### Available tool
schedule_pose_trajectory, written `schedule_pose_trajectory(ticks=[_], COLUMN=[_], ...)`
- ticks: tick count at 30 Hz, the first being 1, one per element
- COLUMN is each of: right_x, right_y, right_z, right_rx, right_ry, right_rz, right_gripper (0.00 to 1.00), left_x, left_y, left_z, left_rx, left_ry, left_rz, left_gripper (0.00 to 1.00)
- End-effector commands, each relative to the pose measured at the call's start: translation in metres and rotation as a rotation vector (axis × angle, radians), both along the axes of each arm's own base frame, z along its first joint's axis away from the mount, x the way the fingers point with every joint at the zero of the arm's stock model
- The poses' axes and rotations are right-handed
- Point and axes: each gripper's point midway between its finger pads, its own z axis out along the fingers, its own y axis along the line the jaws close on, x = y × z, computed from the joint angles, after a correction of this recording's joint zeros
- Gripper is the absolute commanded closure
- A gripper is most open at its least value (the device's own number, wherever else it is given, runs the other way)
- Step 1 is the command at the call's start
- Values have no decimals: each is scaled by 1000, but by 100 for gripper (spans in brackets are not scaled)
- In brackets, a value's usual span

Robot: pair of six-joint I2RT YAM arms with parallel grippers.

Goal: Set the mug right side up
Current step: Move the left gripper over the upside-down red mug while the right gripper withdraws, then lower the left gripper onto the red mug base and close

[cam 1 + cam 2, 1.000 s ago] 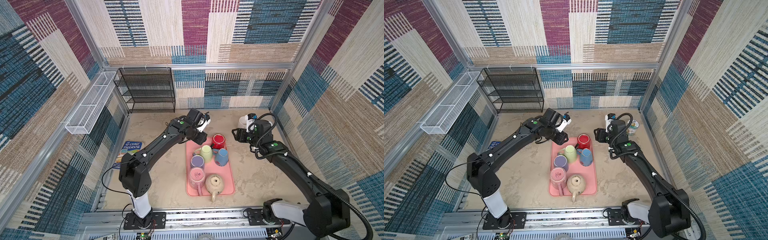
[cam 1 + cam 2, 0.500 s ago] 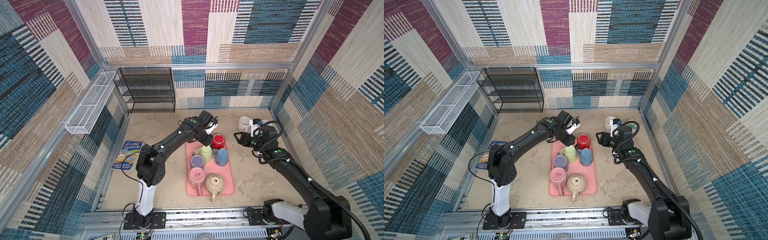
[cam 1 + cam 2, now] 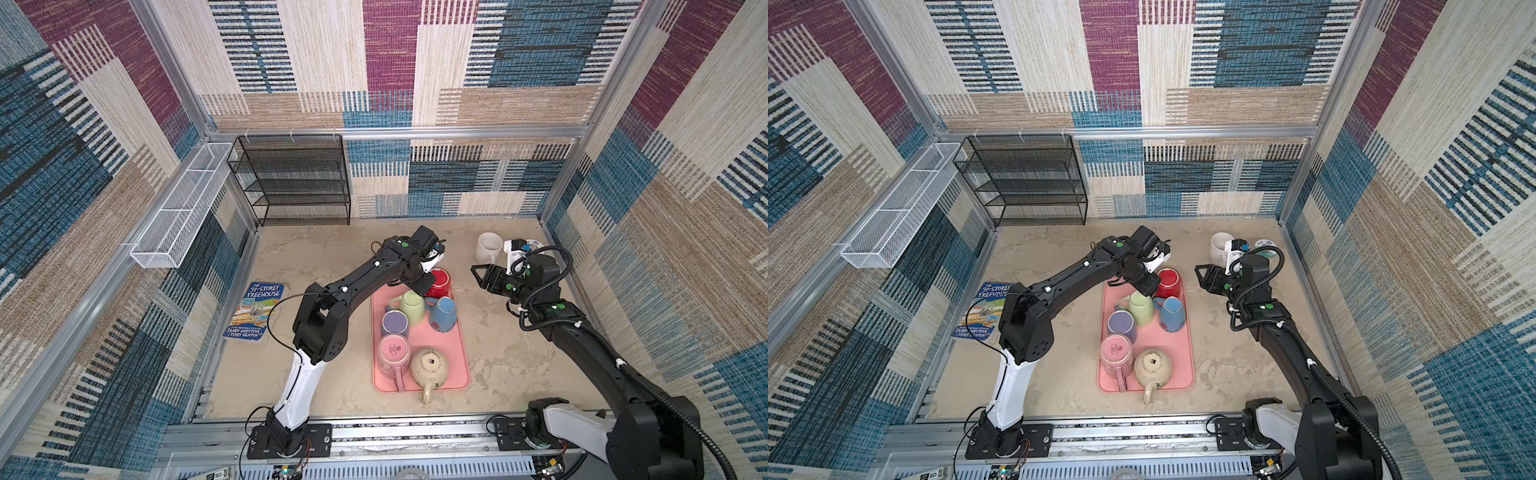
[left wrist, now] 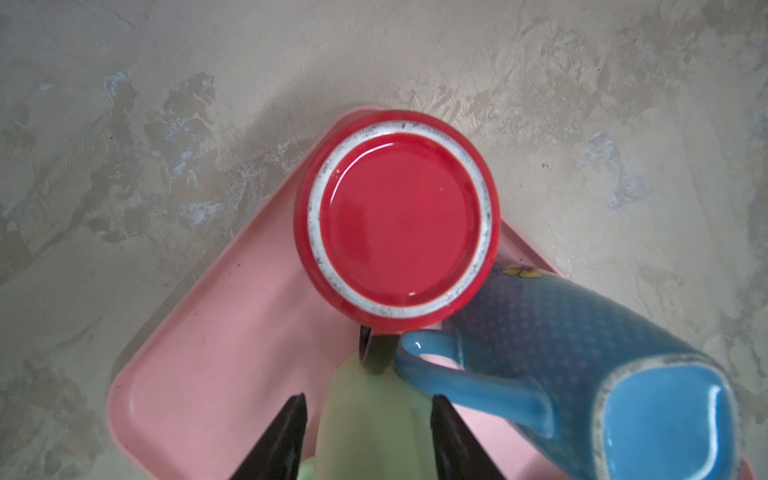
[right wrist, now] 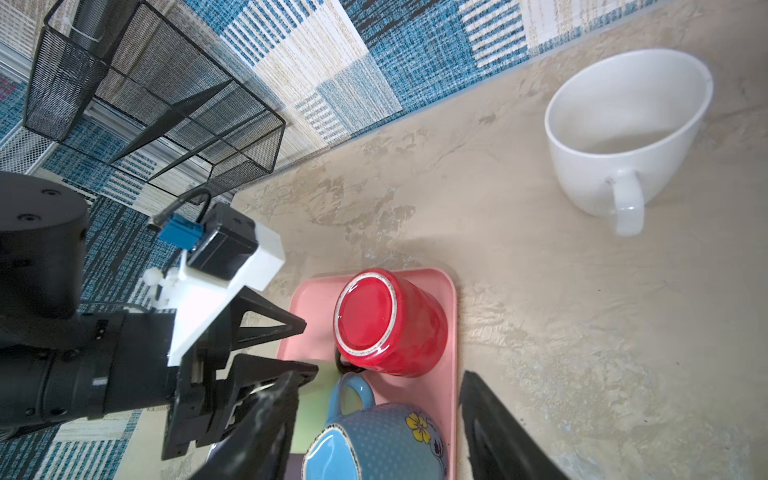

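Note:
Several mugs sit base up on the pink tray. The red mug stands at the tray's far end, the green mug just in front of it. The blue mug leans beside them. My left gripper hangs open over the green mug, one finger on each side of it, gripping nothing. To the right of the tray, above the table, my right gripper is open and empty.
Purple, pink and beige mugs fill the tray's near half. A white mug stands upright at the back right. A book lies at the left, and a black wire rack stands at the back wall.
My left gripper has swung right from behind the tray to over the green mug, and its jaws have widened. My right arm has drawn back a little, uncovering more of the white mug.

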Motion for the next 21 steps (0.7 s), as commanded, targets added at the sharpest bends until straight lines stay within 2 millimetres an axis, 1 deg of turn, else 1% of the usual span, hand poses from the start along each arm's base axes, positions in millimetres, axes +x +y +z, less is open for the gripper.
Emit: schedule_pose_trajectory(ticks=[1, 5, 10, 16, 21], right_x=[2, 3, 2, 3, 4], right_y=[3, 3, 1, 5, 6], right_z=[11, 9, 10, 9, 6], right_rx=[16, 13, 12, 21, 17], right_ry=[-44, -32, -45, -36, -24], right_rz=[13, 19, 10, 30, 37], right_gripper=[35, 35, 35, 35, 36], left_x=[2, 4, 9, 12, 13], left_y=[1, -2, -4, -6, -8], left_z=[-4, -12, -20, -25, -34], left_rx=[30, 43, 57, 69, 72], left_ry=[-8, 4, 4, 6, 19], left_rz=[-17, -18, -20, -19, -21], left_gripper=[47, 47, 48, 51, 52])
